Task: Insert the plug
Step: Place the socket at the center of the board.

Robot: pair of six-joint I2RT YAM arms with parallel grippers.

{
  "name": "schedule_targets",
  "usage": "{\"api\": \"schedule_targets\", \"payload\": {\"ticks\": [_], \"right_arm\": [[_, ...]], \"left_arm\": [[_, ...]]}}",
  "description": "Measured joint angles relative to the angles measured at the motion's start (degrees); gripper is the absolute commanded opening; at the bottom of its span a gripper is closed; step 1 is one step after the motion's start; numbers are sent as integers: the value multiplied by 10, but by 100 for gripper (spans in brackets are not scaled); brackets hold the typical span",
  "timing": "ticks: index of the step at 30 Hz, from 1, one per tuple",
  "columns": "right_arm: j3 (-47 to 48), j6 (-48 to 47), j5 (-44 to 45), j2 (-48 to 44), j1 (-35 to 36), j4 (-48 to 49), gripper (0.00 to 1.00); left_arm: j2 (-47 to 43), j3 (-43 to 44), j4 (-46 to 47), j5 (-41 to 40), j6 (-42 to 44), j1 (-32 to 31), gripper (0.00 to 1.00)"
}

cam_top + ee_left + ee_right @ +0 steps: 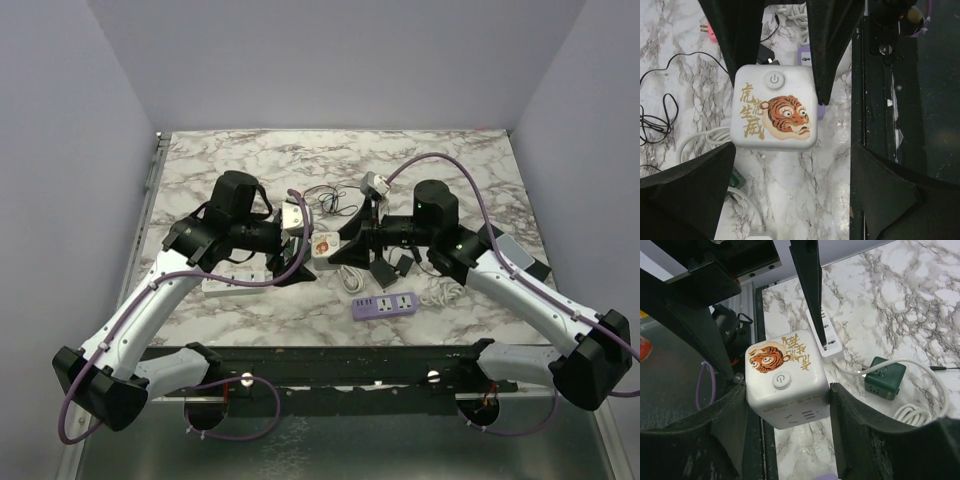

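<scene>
At the middle of the marble bench (450, 170) the two grippers met head-on over a white cube socket (774, 107). We saw the right gripper (787, 395) closed on two opposite sides of the cube, its fingers pressed against the plastic. The left gripper (792, 147) was spread wide, its tips only level with the cube's edge, and it held nothing.

Nearer to us than the cube, on the right gripper's side, lay a purple power strip (385, 305). Just beside it was a black plug (768, 53), loose on the bench and in neither gripper. A pink plug (710, 32) with two bare pins lay farther off among thin black leads. We could not tell which of the two the task meant, nor how the black one's long axis ran.

We judged that the coming move turned on this: the free left gripper had the held cube between it and the black plug, while the nearer right gripper was occupied.

On the cube's top we read a power symbol on the round button (774, 79), a cartoon tiger face (789, 116) and four gold Chinese characters (751, 112), seemingly 虎虎生威. Grey print on its side was too faint to read.
</scene>
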Motion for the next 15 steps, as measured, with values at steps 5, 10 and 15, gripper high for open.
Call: {"api": "schedule_targets", "payload": {"ticks": [5, 10, 15], "right_arm": [[21, -13, 0, 23, 19, 0, 11], [36, -25, 0, 41, 38, -4, 11], [40, -37, 1, 43, 44, -16, 13]], "left_arm": [[-4, -2, 7, 8, -4, -10, 99], [-4, -8, 10, 9, -1, -18, 72], [-7, -24, 17, -6, 16, -19, 16]]}}
